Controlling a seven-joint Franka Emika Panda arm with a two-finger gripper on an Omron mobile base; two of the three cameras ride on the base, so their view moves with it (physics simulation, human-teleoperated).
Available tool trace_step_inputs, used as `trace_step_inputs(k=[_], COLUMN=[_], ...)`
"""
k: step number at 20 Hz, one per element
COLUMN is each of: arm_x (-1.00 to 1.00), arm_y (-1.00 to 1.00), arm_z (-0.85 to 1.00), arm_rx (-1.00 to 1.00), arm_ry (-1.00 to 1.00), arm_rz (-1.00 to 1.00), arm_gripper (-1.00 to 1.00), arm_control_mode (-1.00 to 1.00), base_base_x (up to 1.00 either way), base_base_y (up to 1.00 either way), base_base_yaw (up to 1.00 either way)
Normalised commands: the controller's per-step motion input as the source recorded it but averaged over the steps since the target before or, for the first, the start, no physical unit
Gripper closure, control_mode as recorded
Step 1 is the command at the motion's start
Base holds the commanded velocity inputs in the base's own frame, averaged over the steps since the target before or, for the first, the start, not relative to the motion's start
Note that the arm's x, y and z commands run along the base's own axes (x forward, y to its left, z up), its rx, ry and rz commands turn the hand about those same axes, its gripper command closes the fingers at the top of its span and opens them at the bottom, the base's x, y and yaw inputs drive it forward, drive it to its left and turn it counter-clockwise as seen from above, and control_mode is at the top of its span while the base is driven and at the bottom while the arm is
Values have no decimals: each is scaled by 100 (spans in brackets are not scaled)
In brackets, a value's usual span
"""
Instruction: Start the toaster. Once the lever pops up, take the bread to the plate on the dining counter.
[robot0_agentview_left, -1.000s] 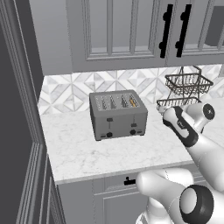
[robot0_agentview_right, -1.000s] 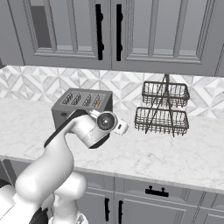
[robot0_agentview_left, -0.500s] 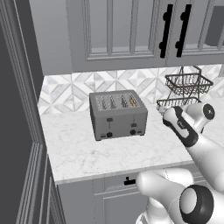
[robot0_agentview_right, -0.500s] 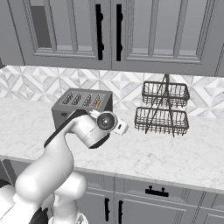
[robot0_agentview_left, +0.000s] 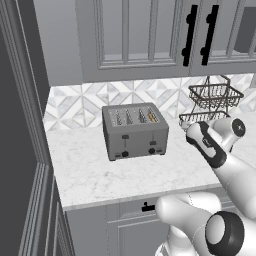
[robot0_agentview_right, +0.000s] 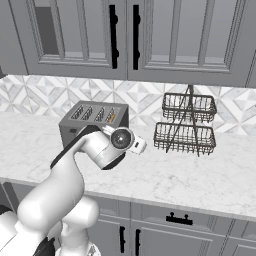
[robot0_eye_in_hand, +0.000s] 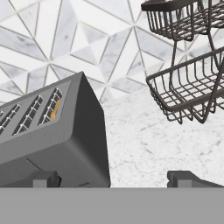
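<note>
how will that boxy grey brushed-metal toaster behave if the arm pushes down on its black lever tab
The boxy grey brushed-metal toaster sits broad and flat on the marble-look countertop, so it probably won't tip. Its smooth metal may slide slightly. The small black lever tab offers little contact, so fingers could slip off.

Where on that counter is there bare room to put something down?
The widest bare marble lies in front of the toaster, out to the counter's front edge. There is also a bare strip left of the toaster, toward the tall side panel. It is tighter between the toaster and the two-tier wire basket rack, where the open gripper hovers.
</note>
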Motion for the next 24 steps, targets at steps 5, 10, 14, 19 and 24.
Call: trace_step_inputs(k=[5,10,14,19,24], arm_x=[0,0,0,0,0], arm_y=[0,0,0,0,0], arm_z=[0,0,0,0,0], arm_rx=[0,0,0,0,0], arm_ry=[0,0,0,0,0], arm_rz=[0,0,0,0,0], arm_gripper=[-100,-100,-100,-100,-100], arm_control_mode=[-100,-100,-100,-100,-100], base_base_x=[0,0,0,0,0], base_base_y=[0,0,0,0,0], base_base_yaw=[0,0,0,0,0])
